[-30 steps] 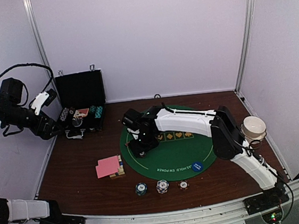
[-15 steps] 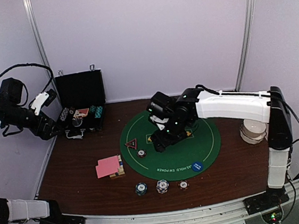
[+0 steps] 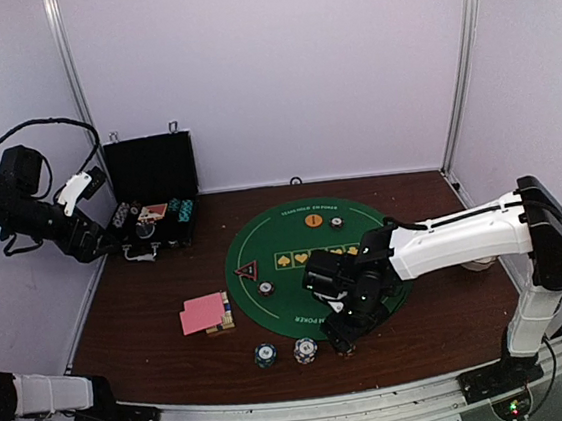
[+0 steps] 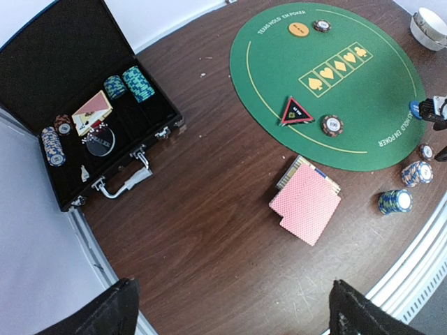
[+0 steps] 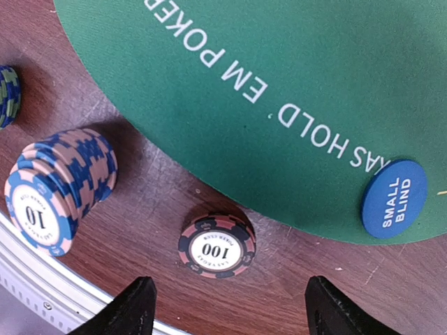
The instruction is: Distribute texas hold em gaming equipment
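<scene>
Dark wooden table seen from above: an open black case stands at the back left, near a round green mat

Left wrist view: the case holds teal chip stacks and a few cards; the left gripper has its fingers spread wide, holding nothing

Right wrist view: the right gripper has its fingers apart, either side of a short stack of striped chips lying on the wood, untouched; a blue disc lies at the mat's edge

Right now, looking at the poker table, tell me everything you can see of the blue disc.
The blue disc is round, thin and plastic-looking, with SMALL BLIND printed in white capitals on two lines. It lies flat, face up, on the green mat, right at its edge; nothing else touches it.
</scene>
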You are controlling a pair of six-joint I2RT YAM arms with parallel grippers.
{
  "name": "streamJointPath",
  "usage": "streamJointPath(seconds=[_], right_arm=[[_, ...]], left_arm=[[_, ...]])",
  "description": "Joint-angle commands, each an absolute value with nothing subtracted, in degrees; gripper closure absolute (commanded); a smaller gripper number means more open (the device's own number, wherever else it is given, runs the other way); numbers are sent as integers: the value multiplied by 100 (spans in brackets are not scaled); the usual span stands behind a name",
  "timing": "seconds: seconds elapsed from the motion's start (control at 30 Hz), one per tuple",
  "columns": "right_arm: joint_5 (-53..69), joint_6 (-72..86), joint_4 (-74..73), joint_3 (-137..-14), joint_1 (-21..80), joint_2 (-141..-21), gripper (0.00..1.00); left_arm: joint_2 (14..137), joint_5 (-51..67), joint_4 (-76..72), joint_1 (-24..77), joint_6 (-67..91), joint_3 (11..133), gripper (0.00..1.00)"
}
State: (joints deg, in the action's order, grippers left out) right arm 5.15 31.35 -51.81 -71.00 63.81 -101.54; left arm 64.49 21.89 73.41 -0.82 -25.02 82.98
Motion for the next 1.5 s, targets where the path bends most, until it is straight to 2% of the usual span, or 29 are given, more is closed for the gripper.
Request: streamJointPath(seconds=[0.0, 0.83, 1.07, 1.17, 1.3, 1.47], right_arm=[[688, 3315, -4811, -7000, 6456, -10039, 23], [469, 3209, -4648, -6815, 6593, -10639, 28], [517, 3224, -4525, -6815, 6592, -10747, 33], [530, 3226, -4498, -6845, 6592, -10783, 39], [500, 3235, -4534, -6834, 6587, -10751, 54], [379, 3221, -4689, -6892, 6566, -10603, 67]], left_arm=[[6477, 2286, 7323, -114, -2540, 8479, 2], [6465, 2283, 7336, -114, -2549, 8507, 2], [6436, 2258, 7347, -114, -2549, 8508, 3], [6446, 2263, 7341, -114, -2540, 8508, 2], [6435, 2272, 7347, -119, -2540, 8517, 3], [6447, 2293, 7344, -114, -2540, 8508, 2]])
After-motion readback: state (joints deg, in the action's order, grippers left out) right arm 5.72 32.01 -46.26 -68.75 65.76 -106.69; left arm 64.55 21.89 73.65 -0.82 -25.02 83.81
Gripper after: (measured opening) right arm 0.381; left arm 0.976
